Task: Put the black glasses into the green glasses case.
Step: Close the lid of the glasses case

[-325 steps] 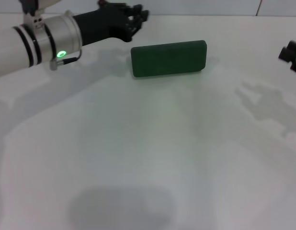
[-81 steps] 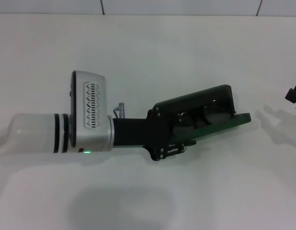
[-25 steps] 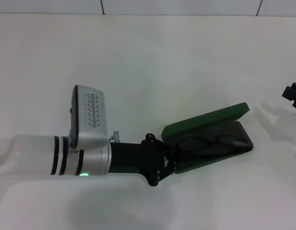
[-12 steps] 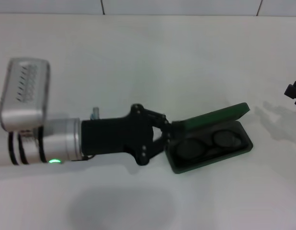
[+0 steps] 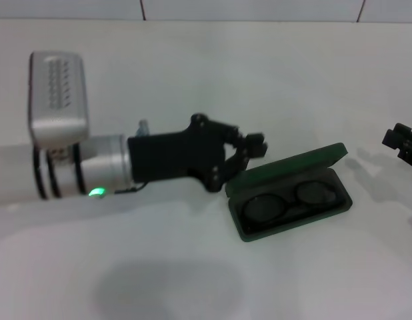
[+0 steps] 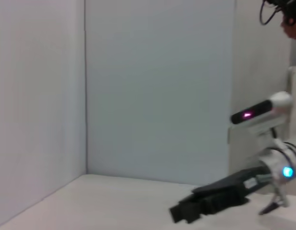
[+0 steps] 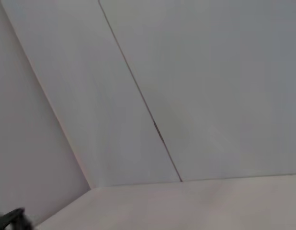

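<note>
Only the head view shows the work itself: the green glasses case [image 5: 291, 191] lies open on the white table [image 5: 193, 80] with the black glasses [image 5: 291, 200] resting inside its tray, lenses up, the lid tilted up behind them. The left wrist view shows none of that — just bare wall panels, the table's far side and the right arm's gripper [image 6: 208, 206] low over the surface. The right wrist view gives only wall, a strip of tabletop and a dark shape at its lower corner.

The left gripper [image 5: 249, 152] hovers beside the case's near-left end, at the lid's edge; its black fingers [image 5: 254, 141] are slightly apart and hold nothing. The glasses lie just beyond and below those fingertips, inside the case. The right gripper [image 5: 401, 143] sits at the table's right edge, well apart from the case — whether its fingers are apart or together cannot be told.

Open tabletop surrounds the case on every side.
</note>
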